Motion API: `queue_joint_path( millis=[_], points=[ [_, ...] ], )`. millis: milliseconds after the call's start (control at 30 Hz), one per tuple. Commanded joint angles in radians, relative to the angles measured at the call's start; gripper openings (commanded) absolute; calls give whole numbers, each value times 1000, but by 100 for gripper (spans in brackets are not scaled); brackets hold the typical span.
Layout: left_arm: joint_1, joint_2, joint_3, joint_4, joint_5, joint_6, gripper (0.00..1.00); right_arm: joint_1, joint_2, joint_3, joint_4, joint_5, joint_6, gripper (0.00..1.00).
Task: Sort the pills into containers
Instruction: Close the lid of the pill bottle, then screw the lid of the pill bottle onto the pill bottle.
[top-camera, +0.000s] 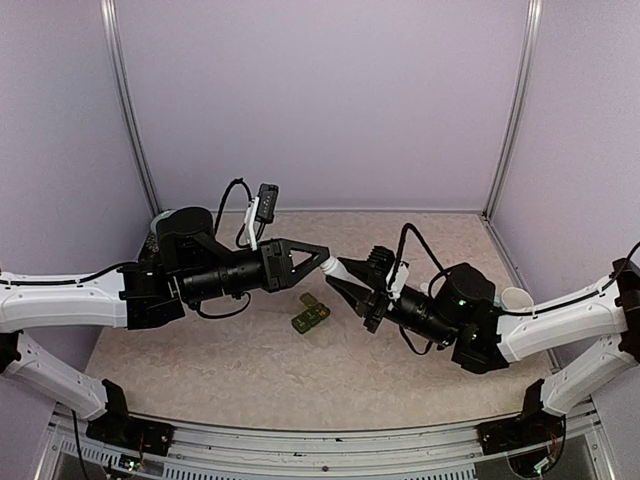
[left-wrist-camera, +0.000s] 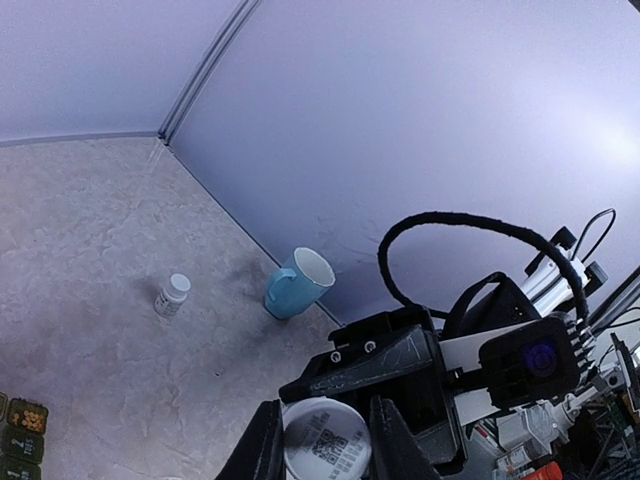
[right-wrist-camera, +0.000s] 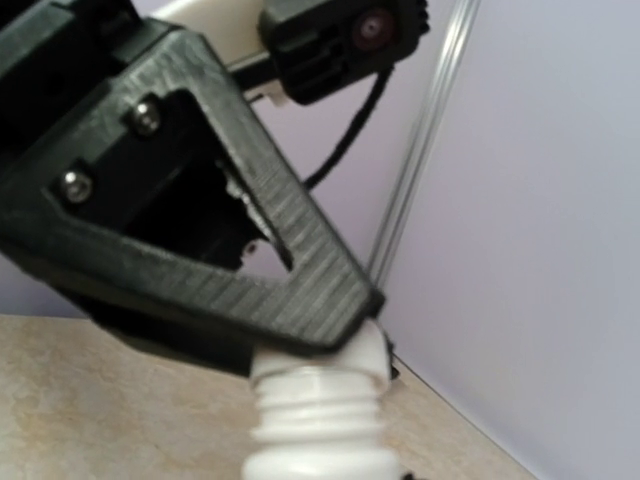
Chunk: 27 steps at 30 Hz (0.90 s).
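Beige surface (top-camera: 230, 370) with light purple walls around it holds the containers (top-camera: 311, 317), a small dark green strip of joined boxes lying near the middle. The strip's long side runs mostly left to right, tilted a little. At least one lid seems to be flipped open. In the left wrist view one box shows yellow-brown bits that could be pills. Up in the air, just behind the strip in the top view, a white bottle (top-camera: 333, 266) lies on its side, gripped from both ends by the two arms. The left end effector (top-camera: 322, 258) is pinched narrow on the bottle's top end. This may be the cap, but that is hard to tell. The right end effector (top-camera: 345, 275) is closed tight on the bottle's body. The right wrist view shows the bare screw ridges of the bottle's neck. So the job in hand looks like getting the bottle open, with no pouring begun. From both end effectors the strip lies down and toward the near edge, and it touches neither of them. Neither arm is clearly closer to it. The next move likely needs the bottle's mouth brought down over one open box, lined up with care because the boxes are small. Far off by the wall stand a pale blue mug (left-wrist-camera: 297, 283) and a small white bottle (left-wrist-camera: 172, 295), well apart from the strip.
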Motion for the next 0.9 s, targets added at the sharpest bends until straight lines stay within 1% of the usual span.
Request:
queue_joint_path(
  millis=[0, 100, 167, 367, 467, 567, 767, 867],
  points=[
    [-27, 18, 31, -26, 8, 11, 25, 18, 24, 59, -83, 41, -31, 0],
    [-33, 23, 35, -31, -3, 13, 26, 23, 29, 75, -109, 66, -45, 0],
    [-36, 28, 41, -41, -11, 12, 28, 27, 30, 82, -118, 78, -55, 0],
    [-40, 41, 52, -67, -27, 6, 28, 48, 41, 103, -160, 115, -111, 0],
    [-39, 44, 55, -76, -27, 8, 26, 60, 38, 104, -161, 140, -140, 0],
    [-39, 48, 56, -81, -29, 4, 21, 77, 40, 107, -155, 180, -180, 0],
    [-40, 47, 52, -81, -41, -5, 20, 128, 82, 130, -142, 299, -275, 0],
    [-40, 43, 44, -70, -53, -17, 20, 141, 95, 131, -115, 339, -294, 0]
  ],
)
